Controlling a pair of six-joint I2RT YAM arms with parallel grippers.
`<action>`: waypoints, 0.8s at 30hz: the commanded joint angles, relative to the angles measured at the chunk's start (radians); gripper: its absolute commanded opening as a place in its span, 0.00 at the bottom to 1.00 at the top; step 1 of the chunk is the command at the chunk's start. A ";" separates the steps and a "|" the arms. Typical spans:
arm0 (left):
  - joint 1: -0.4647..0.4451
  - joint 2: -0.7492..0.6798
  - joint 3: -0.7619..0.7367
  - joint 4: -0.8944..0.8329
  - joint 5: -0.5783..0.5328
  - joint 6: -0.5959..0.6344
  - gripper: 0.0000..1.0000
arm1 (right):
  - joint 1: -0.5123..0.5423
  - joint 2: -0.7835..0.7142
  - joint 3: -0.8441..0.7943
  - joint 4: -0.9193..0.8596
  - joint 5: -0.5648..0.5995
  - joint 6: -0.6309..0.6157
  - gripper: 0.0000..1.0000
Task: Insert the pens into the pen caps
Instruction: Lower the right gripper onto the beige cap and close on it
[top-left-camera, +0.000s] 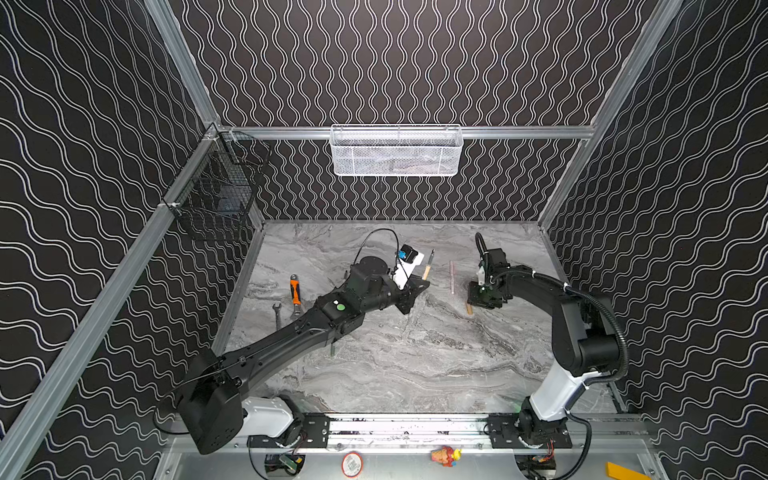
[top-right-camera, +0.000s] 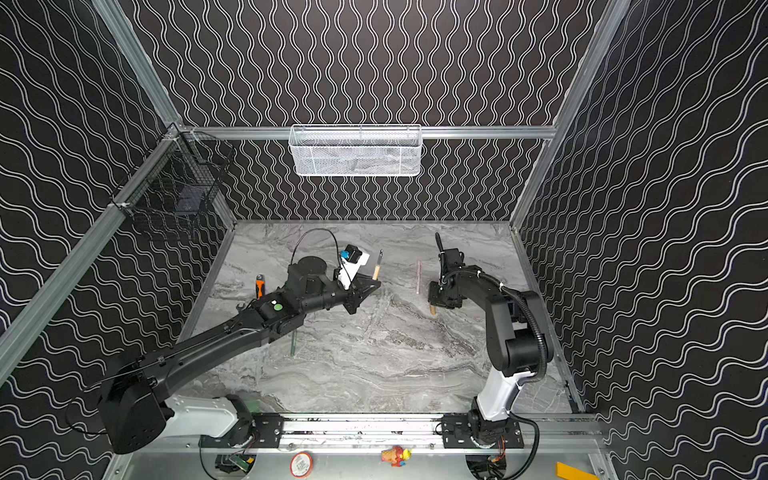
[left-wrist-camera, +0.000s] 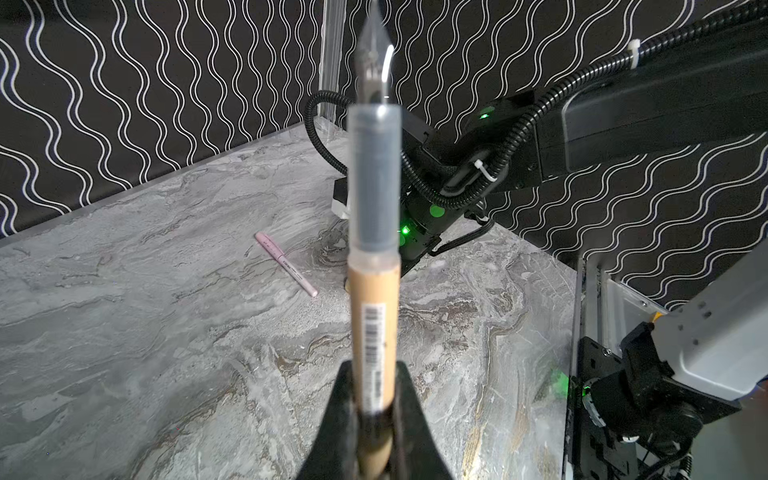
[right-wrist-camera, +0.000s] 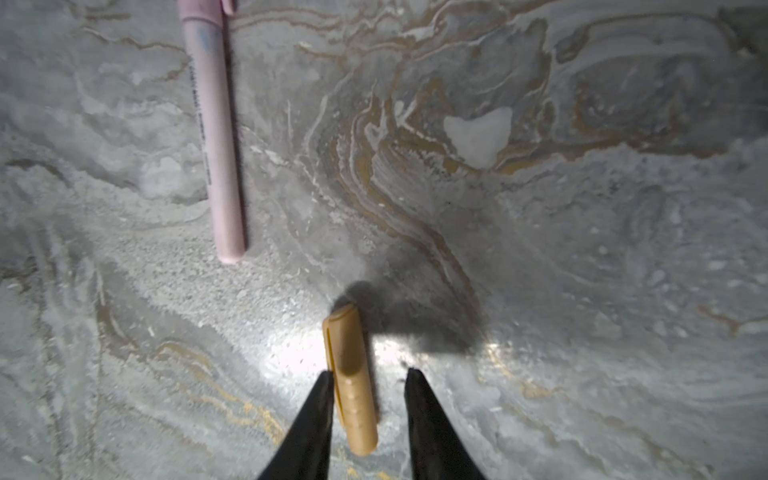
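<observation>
My left gripper (left-wrist-camera: 374, 365) is shut on the lower barrel of a tan pen (left-wrist-camera: 374, 311), which points up with its dark tapered tip bare; both top views show this pen (top-left-camera: 428, 268) (top-right-camera: 377, 268) mid-table. My right gripper (right-wrist-camera: 370, 372) is low over the table, open, its fingers straddling a tan pen cap (right-wrist-camera: 345, 345) lying flat; neither finger touches the cap yet. The cap's end (top-left-camera: 469, 308) pokes out below that gripper (top-left-camera: 478, 301). A pale pink pen (top-left-camera: 451, 276) (right-wrist-camera: 214, 137) lies between the arms. A dark green pen (top-left-camera: 332, 349) lies partly hidden under the left arm.
An orange-handled tool (top-left-camera: 295, 291) and a small wrench (top-left-camera: 277, 313) lie at the left of the marble table (top-left-camera: 415, 365). A white mesh basket (top-left-camera: 397, 151) hangs on the back wall and a black wire basket (top-left-camera: 216, 195) on the left wall.
</observation>
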 joint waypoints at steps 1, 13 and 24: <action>0.001 0.003 0.010 0.028 0.011 0.003 0.00 | 0.009 0.015 0.014 -0.028 0.031 -0.014 0.32; -0.001 0.007 0.013 0.030 0.019 -0.001 0.00 | 0.035 0.032 0.028 -0.048 0.062 -0.007 0.28; -0.001 0.005 0.010 0.033 0.019 -0.001 0.00 | 0.045 0.041 0.017 -0.042 0.068 -0.004 0.27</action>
